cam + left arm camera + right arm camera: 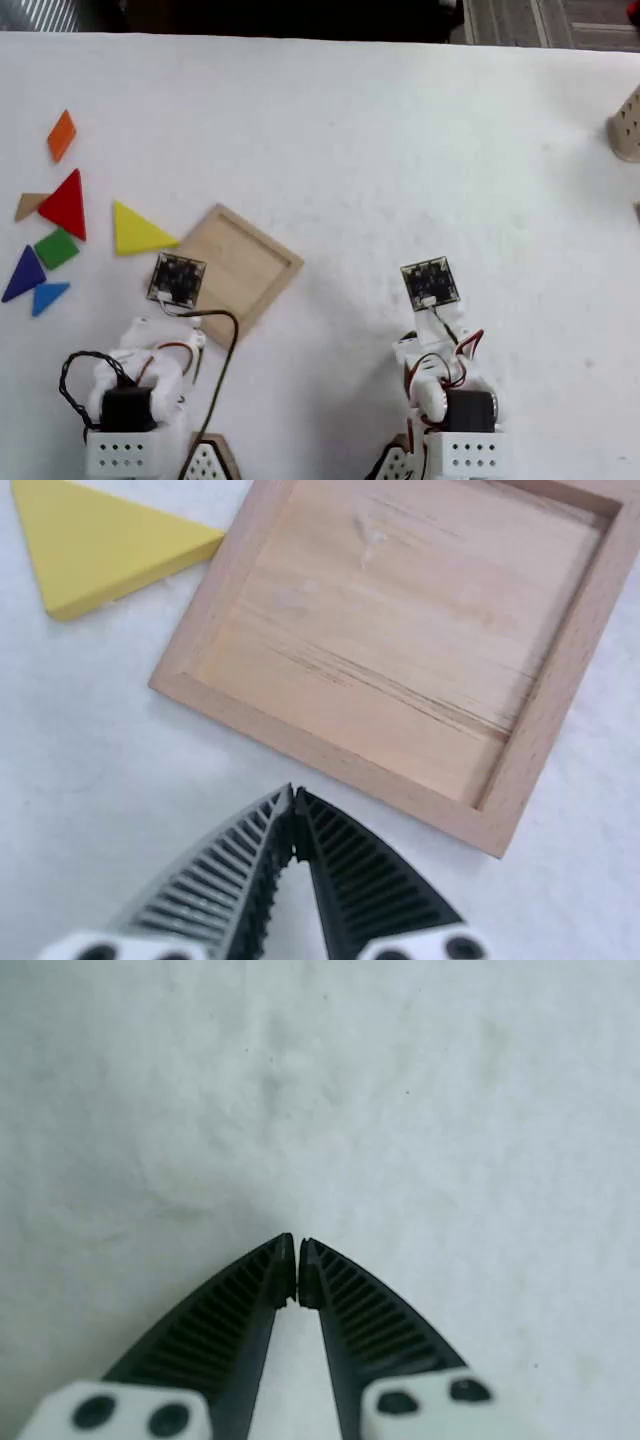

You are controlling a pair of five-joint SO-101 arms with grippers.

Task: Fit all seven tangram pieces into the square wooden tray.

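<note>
The square wooden tray [245,268] lies turned like a diamond at the left of the table, with nothing in it [400,660]. Touching its left corner is a yellow triangle [135,231] [95,540]. Further left lie an orange piece [61,135], a tan piece [29,205], a red triangle [66,204], a green square [56,248], a dark blue triangle [24,275] and a light blue triangle [47,295]. My left gripper [294,798] is shut and holds nothing, just off the tray's near edge. Above bare table, my right gripper [297,1248] is shut on nothing.
A pale perforated object [627,125] stands at the far right edge of the table. The white tabletop [400,150] runs wide between the tray and that object. Both arm bases [130,420] [450,420] sit at the near edge.
</note>
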